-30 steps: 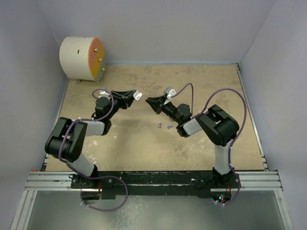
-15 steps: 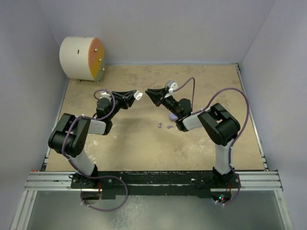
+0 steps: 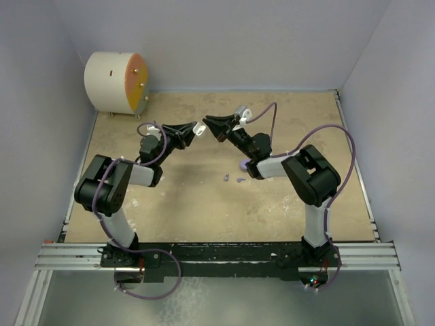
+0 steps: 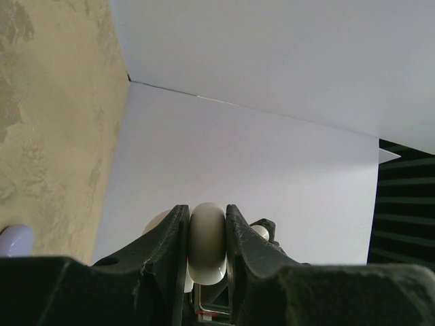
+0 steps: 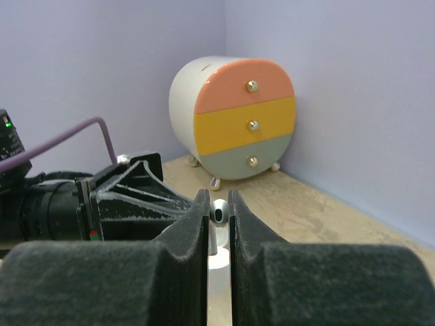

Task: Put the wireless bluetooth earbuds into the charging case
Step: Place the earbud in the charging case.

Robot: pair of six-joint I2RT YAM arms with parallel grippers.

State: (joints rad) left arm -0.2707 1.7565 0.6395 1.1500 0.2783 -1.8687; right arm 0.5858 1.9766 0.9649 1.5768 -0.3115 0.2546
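**Bud and case half brought face to face, nothing seated yet**

Above the worktop, the left claw is clamped on a white disc. It shows edge-on, so it is only probably the case's white half. Facing it, tips close, the right claw pinches a whitish earbud. The lilac disc lies beside the right arm, with two lilac buds loose nearby. No bud looks inserted yet. Since a second ago, both claws have moved farther from their bases and closer together.

Bright, even light; wrist-view foregrounds blur softly.
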